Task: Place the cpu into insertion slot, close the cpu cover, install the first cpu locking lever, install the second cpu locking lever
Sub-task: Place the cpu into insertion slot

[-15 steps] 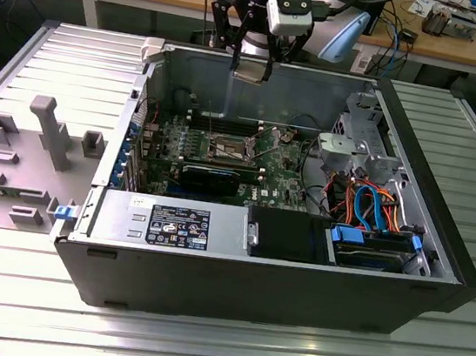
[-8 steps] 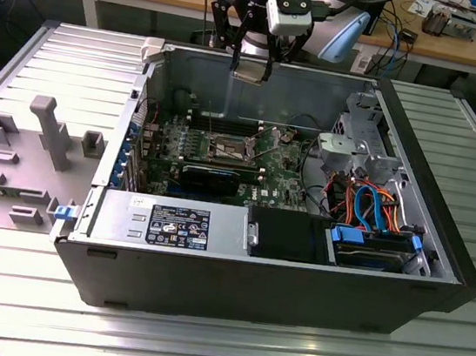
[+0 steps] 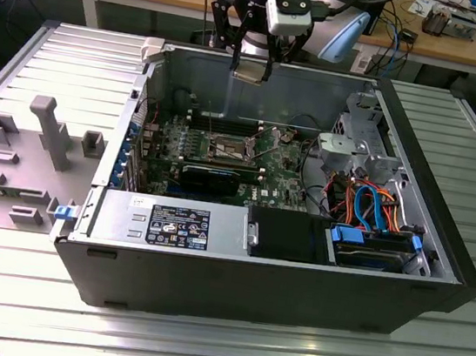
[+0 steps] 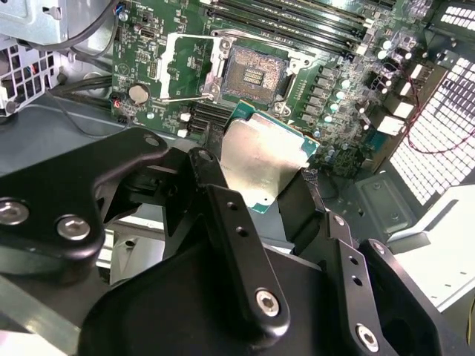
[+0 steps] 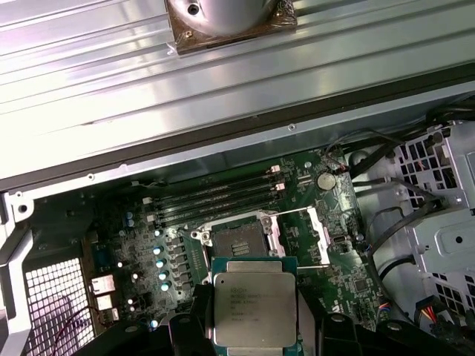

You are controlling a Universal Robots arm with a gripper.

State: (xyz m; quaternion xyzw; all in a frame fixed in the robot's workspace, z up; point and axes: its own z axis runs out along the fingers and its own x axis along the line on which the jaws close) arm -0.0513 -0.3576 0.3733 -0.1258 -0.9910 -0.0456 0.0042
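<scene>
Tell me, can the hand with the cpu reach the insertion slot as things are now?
Probably yes. The hand holds the cpu above the open case; the insertion slot lies bare, its cpu cover swung aside.

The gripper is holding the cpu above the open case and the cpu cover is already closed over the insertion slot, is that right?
Not quite. The gripper does hold the cpu above the open case, but the cpu cover is open, swung aside beside the empty insertion slot; the second wrist view shows it.
</scene>
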